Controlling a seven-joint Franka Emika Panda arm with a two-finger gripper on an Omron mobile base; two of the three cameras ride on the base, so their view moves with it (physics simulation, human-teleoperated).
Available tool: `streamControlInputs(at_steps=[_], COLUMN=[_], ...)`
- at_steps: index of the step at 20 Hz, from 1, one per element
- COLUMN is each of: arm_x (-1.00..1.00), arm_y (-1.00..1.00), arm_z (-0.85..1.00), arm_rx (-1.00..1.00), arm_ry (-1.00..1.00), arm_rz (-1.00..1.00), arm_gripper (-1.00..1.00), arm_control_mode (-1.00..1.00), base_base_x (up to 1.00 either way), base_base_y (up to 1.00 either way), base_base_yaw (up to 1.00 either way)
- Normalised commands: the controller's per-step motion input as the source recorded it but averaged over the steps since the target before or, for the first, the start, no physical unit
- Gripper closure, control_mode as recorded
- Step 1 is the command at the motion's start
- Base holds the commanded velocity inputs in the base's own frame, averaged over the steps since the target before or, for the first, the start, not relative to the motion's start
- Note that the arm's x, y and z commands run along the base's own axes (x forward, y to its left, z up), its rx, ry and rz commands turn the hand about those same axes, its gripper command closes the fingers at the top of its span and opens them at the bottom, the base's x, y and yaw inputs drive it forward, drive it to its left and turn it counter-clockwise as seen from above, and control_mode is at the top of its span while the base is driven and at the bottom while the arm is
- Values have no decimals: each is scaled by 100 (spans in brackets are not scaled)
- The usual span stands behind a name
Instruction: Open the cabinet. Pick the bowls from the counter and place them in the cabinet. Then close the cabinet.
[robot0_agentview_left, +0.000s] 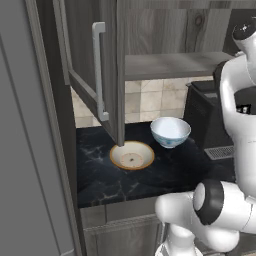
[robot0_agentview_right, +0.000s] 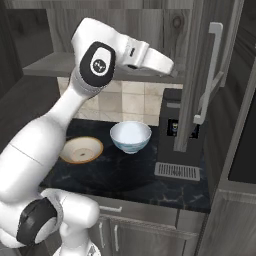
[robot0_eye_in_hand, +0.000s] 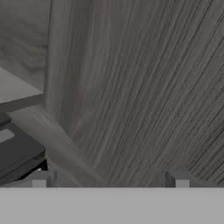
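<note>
Two bowls sit on the counter (robot0_agentview_left: 150, 182), and from the left side of the base both look empty: the shallow cream bowl (robot0_agentview_left: 132, 155) with its orange-brown rim lies flat on the black slab just under the lower corner of the open left cabinet door (robot0_agentview_left: 95, 75), and the deeper blue-patterned bowl (robot0_agentview_left: 170, 131) stands just beside it, nearer the tiled backsplash (robot0_agentview_left: 150, 100), the two close but apart. Both look like glazed ceramic to me, so stiff, smooth, a bit slippery and liable to chip; I would expect the rim wall to be the only place two fingers can bite, one inside and one outside, and the cream one, low and wide, looks the harder to pinch. From the right side, the same bowls show in front of the arm, with a dark appliance (robot0_agentview_right: 175, 122) on the counter behind the open right door (robot0_agentview_right: 200, 75) and its long silver handle (robot0_agentview_right: 212, 70); the wooden shelf (robot0_agentview_right: 55, 65) inside the cabinet holds nothing I can see, so there seems room for both. Looking along the hand, the gripper (robot0_eye_in_hand: 110, 179) faces wood-grain panelling (robot0_eye_in_hand: 144, 87) up close, its two fingertips (robot0_eye_in_hand: 39, 178) set far apart with nothing between them, so the jaws stand wide and hold no bowl.
</note>
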Motion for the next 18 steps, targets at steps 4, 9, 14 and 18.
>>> streamControlInputs(at_steps=[4, 9, 14, 18], arm_x=[-95, -78, -51, -31], arm_y=[99, 80, 43, 30], arm_z=[-19, -24, -25, -32], arm_rx=[0, 1, 9, 20], arm_ry=[1, 13, 26, 28], arm_rz=[24, 40, 44, 37], arm_gripper=[-100, -100, -100, -100], arm_control_mode=[-100, -100, -100, -100], base_base_x=[0, 0, 0, 0], base_base_y=[0, 0, 0, 0], base_base_yaw=[0, 0, 0, 0])
